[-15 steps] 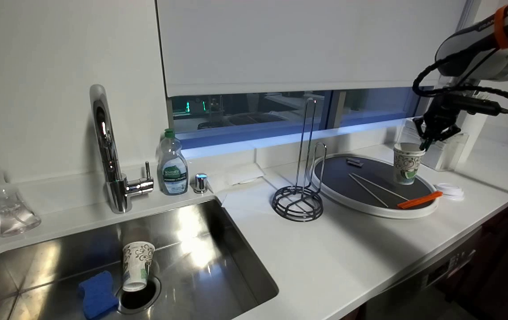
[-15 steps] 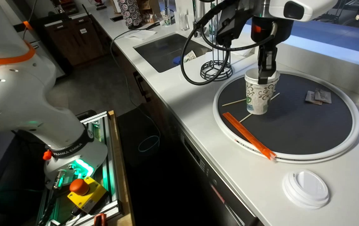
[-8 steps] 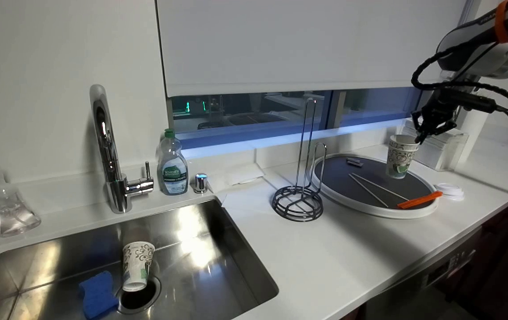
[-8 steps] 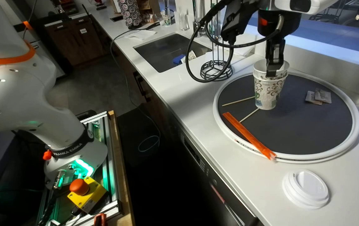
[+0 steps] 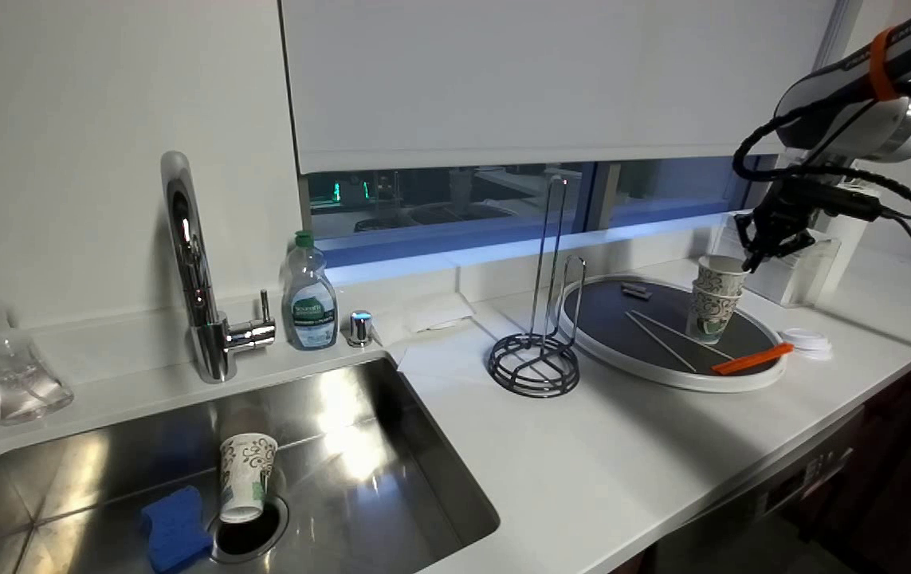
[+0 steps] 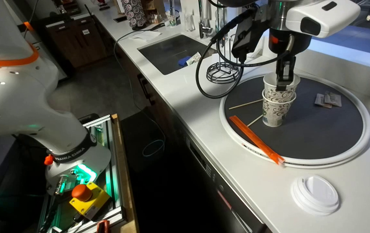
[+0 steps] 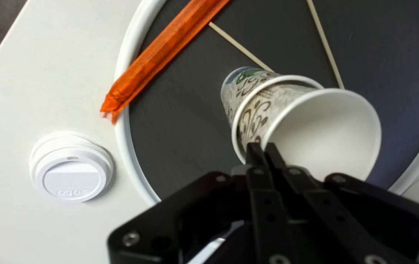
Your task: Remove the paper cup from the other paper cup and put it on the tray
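Observation:
My gripper (image 7: 262, 148) is shut on the near rim of the upper paper cup (image 6: 272, 92), one fingertip inside and one outside. That cup is partly drawn up out of the lower paper cup (image 6: 274, 115), and a wide patterned band shows between the two rims. It also shows in an exterior view (image 5: 720, 281) and in the wrist view (image 7: 330, 128). The lower cup (image 5: 712, 315) is still around the upper cup's bottom, slightly tilted, at the surface of the grey oval tray (image 6: 317, 136). I cannot tell if its base rests fully. The tray has a pale rim.
An orange packet (image 6: 256, 139) lies across the tray's rim. Thin sticks (image 5: 662, 339) and small sachets (image 6: 329, 99) lie on the tray. White lids (image 6: 314, 194) sit beside it. A wire stand (image 5: 535, 363) is between tray and sink. Another paper cup (image 5: 246, 478) lies in the sink.
The nested cups rose and shifted sideways with the gripper, then came down. The lower cup has slid down off the upper one, so more of the upper cup shows.

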Tool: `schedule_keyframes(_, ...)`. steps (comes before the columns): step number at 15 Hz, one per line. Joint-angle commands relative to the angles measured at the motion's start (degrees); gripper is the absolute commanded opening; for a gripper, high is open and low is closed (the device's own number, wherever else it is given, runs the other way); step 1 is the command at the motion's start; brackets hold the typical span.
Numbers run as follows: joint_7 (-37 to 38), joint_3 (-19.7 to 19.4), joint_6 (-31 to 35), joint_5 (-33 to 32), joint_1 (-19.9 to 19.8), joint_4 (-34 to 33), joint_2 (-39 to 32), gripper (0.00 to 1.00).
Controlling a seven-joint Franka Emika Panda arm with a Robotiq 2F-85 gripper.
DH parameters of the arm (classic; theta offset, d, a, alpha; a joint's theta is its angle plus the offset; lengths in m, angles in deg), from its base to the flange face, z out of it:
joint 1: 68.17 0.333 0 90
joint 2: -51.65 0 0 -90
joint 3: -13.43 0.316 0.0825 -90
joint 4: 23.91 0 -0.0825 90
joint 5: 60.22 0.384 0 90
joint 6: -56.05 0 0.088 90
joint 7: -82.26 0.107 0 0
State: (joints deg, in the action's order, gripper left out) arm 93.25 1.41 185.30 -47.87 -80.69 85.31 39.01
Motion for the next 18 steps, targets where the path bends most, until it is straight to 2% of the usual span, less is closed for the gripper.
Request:
schedule_keyframes(1,-0.3,0.3,1.2,1.9,-0.6,-0.1,0.3,0.01)
schedule_keyframes(14,-0.1,0.2,1.1,5.9,-0.5,-0.9,7.6,0.01)
schedule_keyframes(18,2.4,-0.8,1.2,5.3,-1.0,-1.3,8.5,0.01)
